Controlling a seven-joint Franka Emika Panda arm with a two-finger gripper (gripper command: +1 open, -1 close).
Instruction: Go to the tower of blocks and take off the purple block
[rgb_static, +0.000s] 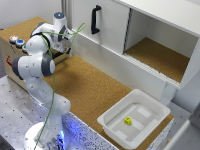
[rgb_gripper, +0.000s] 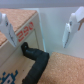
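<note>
Nearest in the exterior view, at 5 o'clock in the frame: white plastic tub (rgb_static: 114, 116), thin-walled, with one small yellow cube (rgb_static: 128, 120) in it. Not my target.

Arm base (rgb_static: 42, 137) at 7 o'clock, on perforated metal plate. A green cable (rgb_static: 52, 95) runs up the arm.

Mid-frame: cork-topped bench (rgb_static: 92, 85), grainy and matte.

Fingers (rgb_gripper: 73, 29): white, flat-sided, spread wide, nothing between them. In the wrist view they straddle the corner of a wooden box (rgb_gripper: 20, 36) with red lettering, over a black handle (rgb_gripper: 36, 59).

Key relation: in the exterior view, small coloured blocks (rgb_static: 17, 40) sit on that box top, at about 9 o'clock from the wrist, near but apart. I read them as the tower. Orange, white and blue show; I cannot pick out purple. My judgement is that the approach is unfinished and the next move is mainly upward.

Farthest, at 1 o'clock: white cabinet (rgb_static: 150, 20) with a black handle (rgb_static: 95, 19), one bay open.
</note>
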